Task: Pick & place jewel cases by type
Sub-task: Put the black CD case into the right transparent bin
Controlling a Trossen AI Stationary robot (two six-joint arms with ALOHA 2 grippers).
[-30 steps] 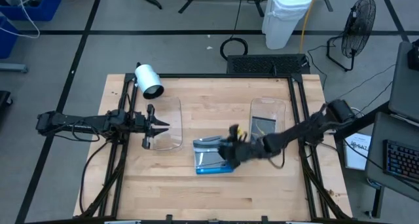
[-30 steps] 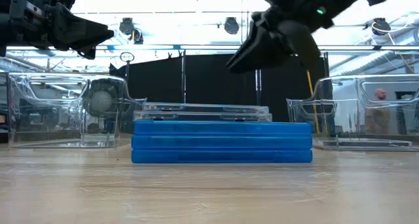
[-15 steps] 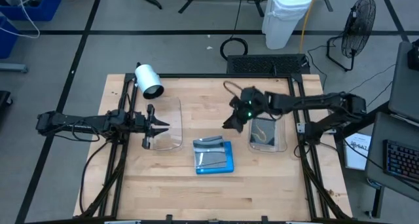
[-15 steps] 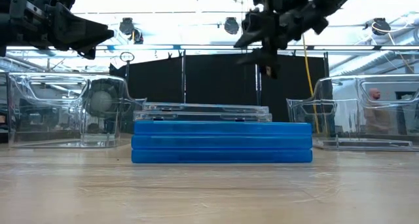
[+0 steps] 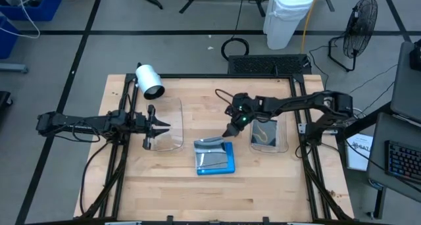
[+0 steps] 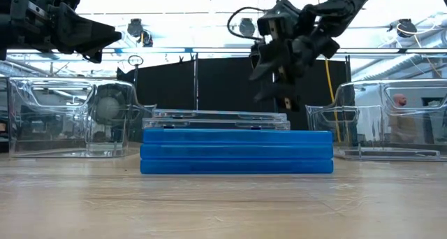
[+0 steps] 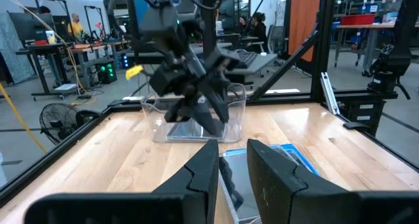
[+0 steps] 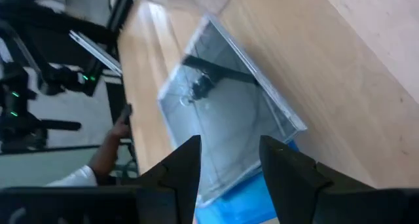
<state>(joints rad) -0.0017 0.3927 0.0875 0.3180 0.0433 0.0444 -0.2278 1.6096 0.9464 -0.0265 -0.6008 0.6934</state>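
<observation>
Right gripper (image 5: pixel 228 132): hangs above the table between the stack of cases and the right tub, empty; in its own wrist view the two dark fingers (image 8: pixel 182 164) stand apart with a clear gap, pointing down at the top case.
Left gripper (image 5: pixel 148 126): waits over the left tub, nothing between its fingers; the left wrist view shows the fingers (image 7: pixel 200 175) close together with a narrow slot between them.
Jewel cases (image 5: pixel 215 156): one neat stack at the table's middle, near the front; flat, thin, square plastic.
Stack, lower part: bright blue cases (image 6: pixel 236 151), opaque, edges flush, lying flat on the wood.
Stack, upper part: clear/grey cases (image 6: pixel 215 119) on top of the blue ones, set slightly toward the left tub; the top one is transparent with a dark bar across it, seen in the right wrist view (image 8: pixel 226 116).
Left tub (image 5: pixel 166 124): clear plastic, rounded corners, on the table's left half; I see nothing inside.
Right tub (image 5: pixel 268 124): same clear plastic, on the right half; a dark flat case (image 5: pixel 265 129) lies in it.
Table (image 5: pixel 171 185): pale wood planks, framed by black metal rails.
Around: white cylindrical lamp (image 5: pixel 149 80) at the far left corner; white bin (image 5: pixel 288 14) and black floor fan (image 5: pixel 359 24) on the grey floor beyond.
In the way: nothing stands between the right gripper and the stack.
</observation>
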